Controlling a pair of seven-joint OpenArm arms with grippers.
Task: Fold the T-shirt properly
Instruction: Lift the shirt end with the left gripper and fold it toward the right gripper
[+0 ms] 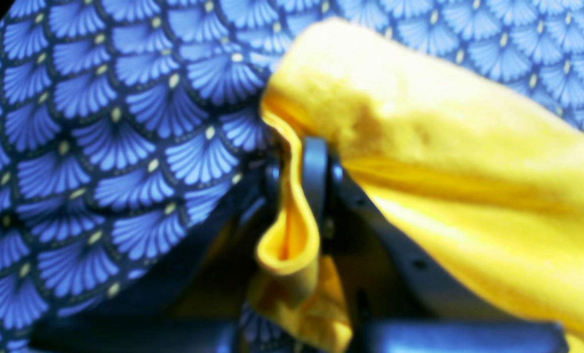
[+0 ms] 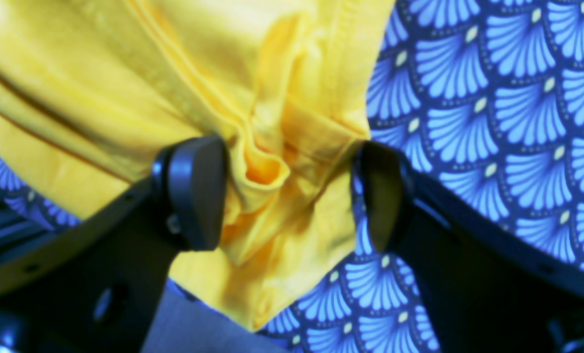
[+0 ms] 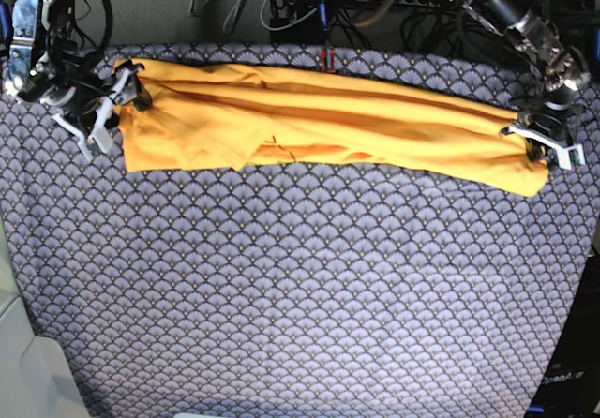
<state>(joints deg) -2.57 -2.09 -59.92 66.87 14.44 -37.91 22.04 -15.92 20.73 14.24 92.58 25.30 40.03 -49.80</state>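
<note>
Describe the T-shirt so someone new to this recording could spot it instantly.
A blue-grey scallop-patterned cloth covers the whole table. Along its far edge, a long bunched band stretches between the two grippers: that is the T-shirt. It is plain yellow-orange, the only unpatterned fabric in the scene.

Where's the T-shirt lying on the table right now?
In the base view the T-shirt stretches as a long band across the far side of the patterned cloth, its ends at the right gripper and left gripper.

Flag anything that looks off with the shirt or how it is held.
The T-shirt lies bunched into a long wrinkled roll instead of flat. Only the left tool pinches a fold; the right tool stands open around crumpled fabric.
</note>
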